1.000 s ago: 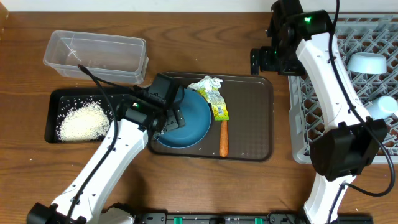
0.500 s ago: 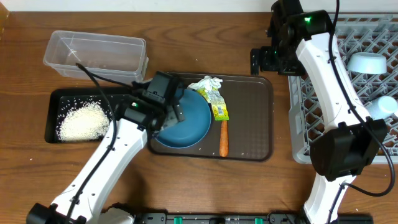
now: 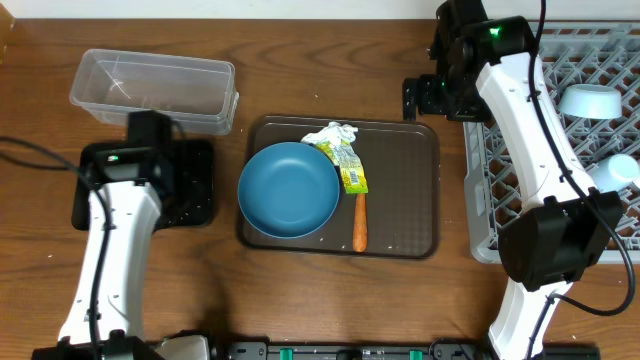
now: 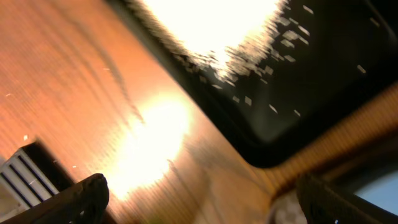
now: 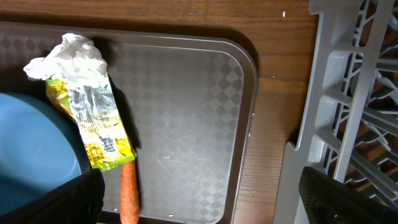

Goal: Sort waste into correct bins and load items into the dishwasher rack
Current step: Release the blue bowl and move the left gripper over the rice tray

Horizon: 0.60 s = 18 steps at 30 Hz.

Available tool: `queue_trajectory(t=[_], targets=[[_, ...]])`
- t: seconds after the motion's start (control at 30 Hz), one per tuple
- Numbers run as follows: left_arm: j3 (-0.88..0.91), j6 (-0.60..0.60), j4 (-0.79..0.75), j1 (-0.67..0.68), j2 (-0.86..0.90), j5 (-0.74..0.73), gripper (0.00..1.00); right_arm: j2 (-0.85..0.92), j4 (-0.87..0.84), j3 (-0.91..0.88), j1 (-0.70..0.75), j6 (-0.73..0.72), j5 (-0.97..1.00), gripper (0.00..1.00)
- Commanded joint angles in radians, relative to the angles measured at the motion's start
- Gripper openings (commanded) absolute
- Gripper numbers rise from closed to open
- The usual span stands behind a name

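Note:
The dark blue dish [image 3: 290, 190] lies flat on the brown tray [image 3: 400, 200]. Beside it are the white tissue [image 3: 330, 134], the green-yellow wrapper [image 3: 352, 172] and the carrot [image 3: 360, 226]. My left gripper [image 3: 150, 132] is open and empty over the black tray [image 3: 198, 185], hiding the rice from overhead. The left wrist view is blurred and shows rice [image 4: 211, 25] and open jaws [image 4: 205, 205]. My right gripper [image 3: 425, 97] is open and empty at the brown tray's far right corner, next to the grey rack [image 3: 560, 150]. The chopsticks are out of view.
The clear tub [image 3: 155, 90] stands behind the black tray. A light blue bowl [image 3: 590, 100] and a white cup [image 3: 620, 172] sit in the rack. The right wrist view shows the tissue [image 5: 71, 56], wrapper [image 5: 93, 124], carrot [image 5: 129, 199] and rack wall [image 5: 323, 124].
My left arm has swung left from the blue dish to over the black tray. The dish now lies flat on the brown tray. The right arm has not moved.

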<state>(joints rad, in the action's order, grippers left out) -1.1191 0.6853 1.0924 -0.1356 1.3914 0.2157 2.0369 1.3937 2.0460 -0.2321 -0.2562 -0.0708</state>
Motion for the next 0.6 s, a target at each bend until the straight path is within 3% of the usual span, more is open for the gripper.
queue_trajectory(t=[0.0,0.57], targets=[[-0.014,0.016,0.003,-0.056,0.000,0.013,0.99,-0.021,0.001,-0.002,-0.005,-0.013,0.000,0.99],[-0.014,0.016,0.003,-0.083,0.000,0.013,0.99,-0.021,0.001,-0.002,-0.005,-0.013,0.000,0.99]])
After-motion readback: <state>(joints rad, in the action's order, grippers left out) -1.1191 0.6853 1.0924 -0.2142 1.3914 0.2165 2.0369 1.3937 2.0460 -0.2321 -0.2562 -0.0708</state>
